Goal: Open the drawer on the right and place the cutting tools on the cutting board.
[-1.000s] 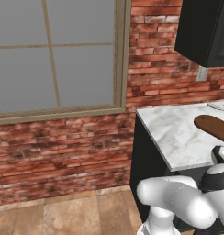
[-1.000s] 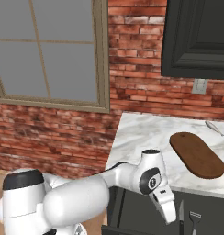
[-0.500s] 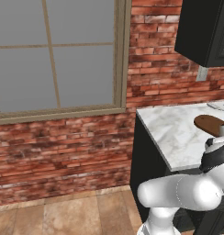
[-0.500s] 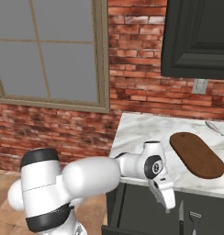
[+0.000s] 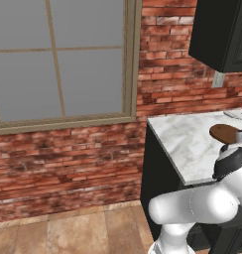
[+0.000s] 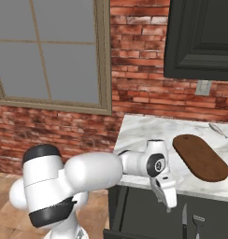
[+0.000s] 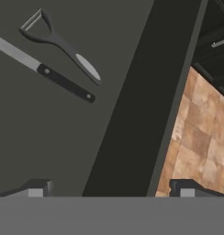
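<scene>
Two cutting tools (image 7: 49,55) lie in the drawer (image 7: 63,137); hand (image 7: 109,190) spread apart above.

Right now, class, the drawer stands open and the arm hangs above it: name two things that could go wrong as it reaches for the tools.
1. The dark-handled knife with the silver blade and the grey Y-shaped peeler lie close together in the dark open drawer; the open gripper may nudge or catch both.
2. The reddish-brown wooden cutting board lies beyond the counter's front edge, which a low lift could clip.
</scene>
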You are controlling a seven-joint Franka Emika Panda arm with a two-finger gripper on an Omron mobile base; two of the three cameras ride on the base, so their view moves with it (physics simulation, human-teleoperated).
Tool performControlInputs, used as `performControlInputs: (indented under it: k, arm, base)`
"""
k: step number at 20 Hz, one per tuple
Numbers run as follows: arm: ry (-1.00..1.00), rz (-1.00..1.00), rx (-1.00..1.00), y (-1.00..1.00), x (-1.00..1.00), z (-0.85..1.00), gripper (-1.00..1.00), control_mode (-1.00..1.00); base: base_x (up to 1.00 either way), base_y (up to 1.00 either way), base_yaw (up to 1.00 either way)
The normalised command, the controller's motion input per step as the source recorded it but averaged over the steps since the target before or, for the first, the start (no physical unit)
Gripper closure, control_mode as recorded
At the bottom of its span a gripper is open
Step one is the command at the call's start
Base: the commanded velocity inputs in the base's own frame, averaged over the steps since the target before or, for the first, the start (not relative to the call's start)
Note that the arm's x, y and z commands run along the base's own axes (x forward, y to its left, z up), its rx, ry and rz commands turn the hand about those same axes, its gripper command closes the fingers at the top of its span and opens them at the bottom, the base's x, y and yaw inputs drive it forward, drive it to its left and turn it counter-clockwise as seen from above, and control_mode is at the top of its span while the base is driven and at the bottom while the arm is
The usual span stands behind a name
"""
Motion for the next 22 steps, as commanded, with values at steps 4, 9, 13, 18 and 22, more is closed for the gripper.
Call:
performControlInputs:
  k: [4, 9, 13, 18, 22]
  arm:
    - [-0.07, 0.00, 0.00, 0.14, 0.01, 0.04, -1.00, -1.00]
    - [-0.07, 0.02, 0.00, 0.12, 0.06, 0.02, -1.00, -1.00]
    - [-0.02, 0.05, 0.00, 0.09, 0.02, 0.02, -1.00, -1.00]
    - [-0.01, 0.03, 0.00, 0.10, 0.00, 0.07, -1.00, -1.00]
    - [-0.09, 0.04, 0.00, 0.06, 0.00, 0.13, -1.00, -1.00]
  base:
    - [0.00, 0.00, 0.00]
    - [0.00, 0.00, 0.00]
    - [0.00, 0.00, 0.00]
    - [0.00, 0.00, 0.00]
    - [0.00, 0.00, 0.00]
